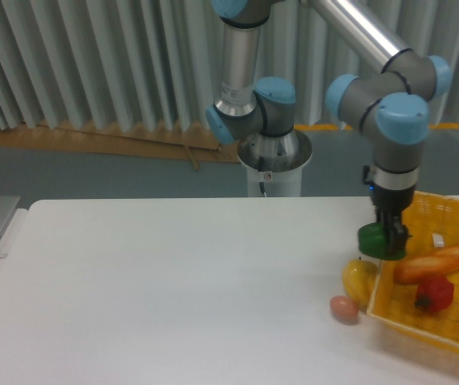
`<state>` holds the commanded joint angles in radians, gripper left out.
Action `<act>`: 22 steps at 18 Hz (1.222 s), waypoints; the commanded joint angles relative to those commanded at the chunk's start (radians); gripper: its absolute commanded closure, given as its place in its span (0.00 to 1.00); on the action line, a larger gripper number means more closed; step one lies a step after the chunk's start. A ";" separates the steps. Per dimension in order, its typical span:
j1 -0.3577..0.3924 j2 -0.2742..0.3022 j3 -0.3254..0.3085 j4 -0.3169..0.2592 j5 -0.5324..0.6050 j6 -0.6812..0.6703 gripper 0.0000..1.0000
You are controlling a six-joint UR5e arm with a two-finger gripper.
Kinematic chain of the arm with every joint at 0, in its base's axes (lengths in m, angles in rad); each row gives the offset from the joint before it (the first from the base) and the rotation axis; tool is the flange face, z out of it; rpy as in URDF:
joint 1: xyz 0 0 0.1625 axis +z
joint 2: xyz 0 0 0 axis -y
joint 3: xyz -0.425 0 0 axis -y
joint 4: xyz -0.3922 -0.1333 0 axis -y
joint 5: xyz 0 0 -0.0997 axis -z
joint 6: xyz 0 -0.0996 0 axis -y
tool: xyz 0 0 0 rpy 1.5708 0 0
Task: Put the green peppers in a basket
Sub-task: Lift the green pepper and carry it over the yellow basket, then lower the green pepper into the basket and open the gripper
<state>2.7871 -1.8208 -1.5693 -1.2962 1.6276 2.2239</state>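
- Green pepper point(371, 239), fixed camera view: held aloft in the hand point(389, 241), clear of the bench point(149, 289), at the near-left edge of the yellow basket point(454, 333), not yet over its middle.
- Hand clamped on the green pepper from above, fingers down its right side; contact points partly hidden by the fingers.
- Handling, judged: light, firm-skinned, glossy and so likely slippery; lobed shape apt to twist in a two-finger pinch. Best taken across the widest part of the body, along two opposite lobes, not by the short stem.
- Fragility, judged: low; a short drop into the woven floor unlikely to mark it.
- Basket contents: baguette point(442, 261) and red pepper point(434, 293) lying inside; small white item near the far wall, too small to identify.
- Just outside the basket's left wall: yellow pepper point(359, 279) and a small pinkish round item point(344, 308), both on the bench.
- Writing, brands: none legible anywhere; small sticker on the robot base point(267, 176) unreadable.
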 joint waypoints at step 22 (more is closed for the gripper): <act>0.117 -0.114 0.012 0.078 0.000 0.243 0.37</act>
<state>2.9038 -1.9344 -1.5570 -1.2180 1.6276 2.4667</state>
